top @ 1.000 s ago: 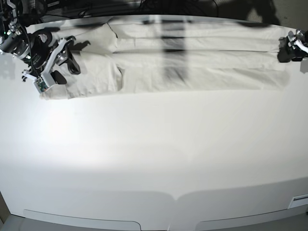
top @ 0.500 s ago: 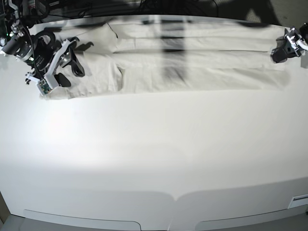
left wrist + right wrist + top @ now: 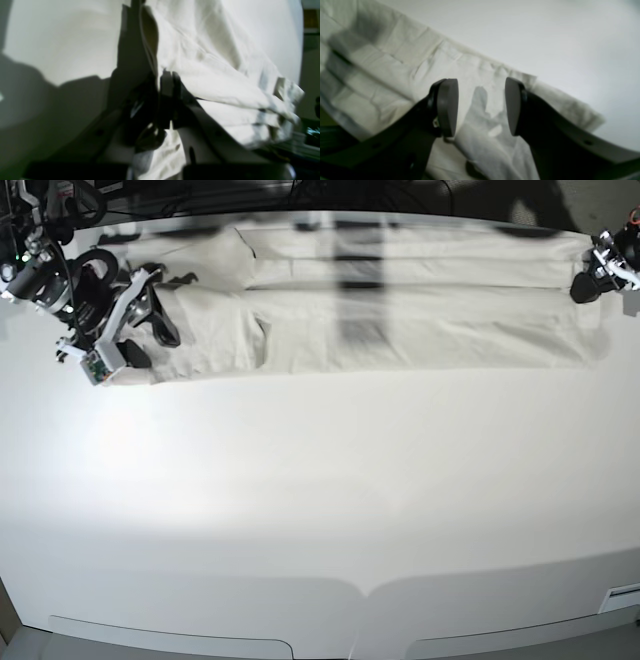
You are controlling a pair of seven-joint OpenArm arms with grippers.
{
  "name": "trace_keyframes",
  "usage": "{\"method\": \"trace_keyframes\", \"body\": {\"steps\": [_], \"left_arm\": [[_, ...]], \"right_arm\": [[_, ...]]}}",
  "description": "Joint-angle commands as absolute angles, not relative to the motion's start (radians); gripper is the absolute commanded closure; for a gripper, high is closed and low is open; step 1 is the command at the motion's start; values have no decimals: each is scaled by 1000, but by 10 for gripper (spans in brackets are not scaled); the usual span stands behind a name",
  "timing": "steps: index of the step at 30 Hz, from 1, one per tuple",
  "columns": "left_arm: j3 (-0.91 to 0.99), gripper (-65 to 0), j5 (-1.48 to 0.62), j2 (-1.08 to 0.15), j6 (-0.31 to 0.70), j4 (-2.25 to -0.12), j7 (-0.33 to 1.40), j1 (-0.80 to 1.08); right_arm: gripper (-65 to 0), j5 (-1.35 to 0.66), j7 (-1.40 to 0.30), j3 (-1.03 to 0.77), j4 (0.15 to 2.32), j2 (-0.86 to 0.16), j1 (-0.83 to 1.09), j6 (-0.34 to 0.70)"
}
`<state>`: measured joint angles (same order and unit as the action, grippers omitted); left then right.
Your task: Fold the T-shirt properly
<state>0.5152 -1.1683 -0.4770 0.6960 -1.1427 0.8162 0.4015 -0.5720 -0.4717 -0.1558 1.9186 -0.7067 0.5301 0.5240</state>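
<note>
The off-white T-shirt (image 3: 400, 320) lies in a long band across the far side of the white table (image 3: 320, 500). My left gripper (image 3: 583, 288) is at the band's right end. In the left wrist view this left gripper (image 3: 160, 77) has its jaws pressed together on a hem of the T-shirt (image 3: 212, 62). My right gripper (image 3: 150, 343) hovers over the band's left end. In the right wrist view the right gripper (image 3: 481, 107) stands open, its grey pads (image 3: 447, 107) apart above the wrinkled T-shirt (image 3: 382, 62), holding nothing.
Dark cables and gear (image 3: 300, 195) run behind the table's far edge. A small white fitting (image 3: 625, 595) sits at the near right corner. The table's wide near half (image 3: 320, 560) is bare white surface.
My left gripper has gone from open to shut on the shirt's right end. The right gripper has shifted slightly right over the left end, still open. The cloth has shifted a little.
</note>
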Motion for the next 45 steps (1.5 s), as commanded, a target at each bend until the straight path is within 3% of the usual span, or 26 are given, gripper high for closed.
{"method": "trace_keyframes", "body": {"steps": [1, 9, 20, 26, 31, 36, 41, 45], "left_arm": [[522, 0, -1152, -500, 698, -1151, 794, 394], [523, 0, -1020, -539, 698, -1151, 754, 307], [523, 0, -920, -711, 698, -1151, 653, 297], [523, 0, -767, -763, 698, -1103, 539, 296], [523, 0, -952, -781, 698, -1103, 619, 297], [523, 0, -1215, -757, 698, -1178, 813, 300], [523, 0, -1362, -653, 698, -1321, 910, 331], [521, 0, -1361, -523, 698, -1496, 908, 397]], "right_arm": [[-303, -583, -449, -145, 1934, -717, 526, 522], [-303, -522, -430, -11, 1934, -539, 496, 516], [-303, -302, -435, 191, 1934, -249, 429, 466], [-303, -175, -434, 247, 1934, -125, 427, 464], [-303, -70, -436, 248, 1934, -61, 415, 464], [-303, -54, -478, 248, 1934, -61, 373, 464], [-303, -54, -507, 248, 1934, -61, 323, 464], [-303, -55, -519, 248, 1934, -61, 294, 464]]}}
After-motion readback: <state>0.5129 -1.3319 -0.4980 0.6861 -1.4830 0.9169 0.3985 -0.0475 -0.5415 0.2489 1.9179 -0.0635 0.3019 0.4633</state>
